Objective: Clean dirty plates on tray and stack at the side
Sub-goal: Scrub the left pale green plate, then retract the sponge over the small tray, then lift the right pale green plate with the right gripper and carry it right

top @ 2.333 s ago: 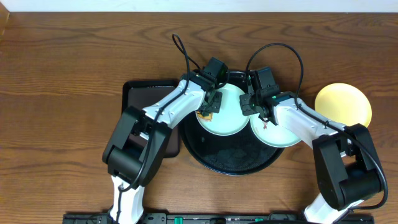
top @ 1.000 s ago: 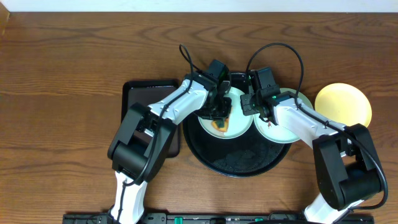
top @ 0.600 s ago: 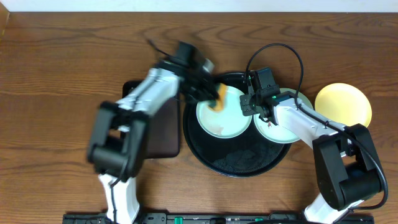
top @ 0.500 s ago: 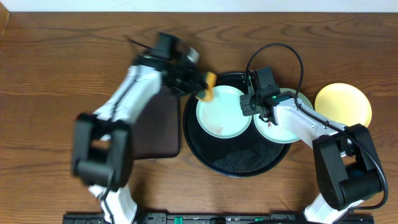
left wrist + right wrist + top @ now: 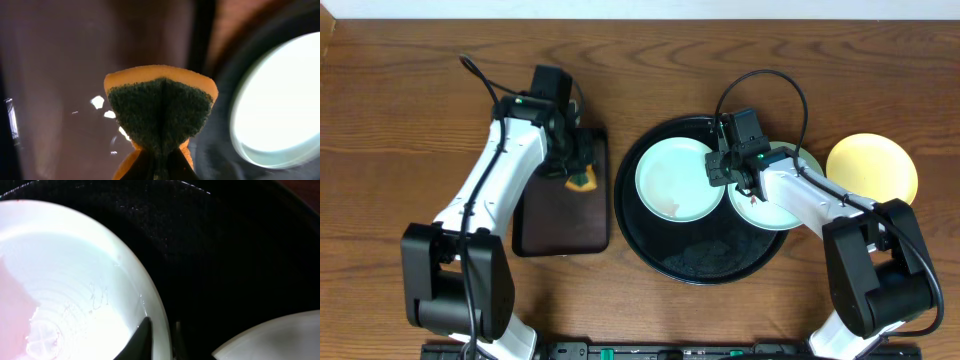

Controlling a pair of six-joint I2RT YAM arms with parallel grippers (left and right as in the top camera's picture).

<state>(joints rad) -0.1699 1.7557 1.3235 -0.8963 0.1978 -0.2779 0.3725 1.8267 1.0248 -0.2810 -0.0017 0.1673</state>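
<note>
Wood tabletop (image 5: 410, 90). Round tray (image 5: 700, 262) sits right of centre, glossy black. Rectangular tray (image 5: 555, 225) sits just left of it, apart from it.

Plates:
- left mint plate (image 5: 665, 175) lies flat in the left half of the round tray, with a faint reddish smear (image 5: 666, 208) on its near side. The right wrist view shows a pinkish tint on the plate's face.
- right mint plate (image 5: 775, 212) is at the round tray's right side, sticking out past the rim there. The right arm covers part of it. Can't tell if the two mint plates touch where the arm crosses.
- yellow plate (image 5: 872, 168) is off the tray, on the tabletop to the right, near the right mint plate but clear of it.

Right fingers (image 5: 718, 172) are at the left mint plate's right rim. The right wrist view shows one fingertip (image 5: 144, 337) lying on the plate's face and the other just outside the edge, close together but not yet pinching the rim.

Left fingers (image 5: 570, 165) are over the far right part of the rectangular tray, well clear of the plates. They are clamped on a sponge (image 5: 583, 181), orange with a dark green scrub face. The left wrist view shows the sponge (image 5: 161, 117) squeezed into a fold at the grip, with the rectangular tray behind it and the left mint plate at the right edge.
</note>
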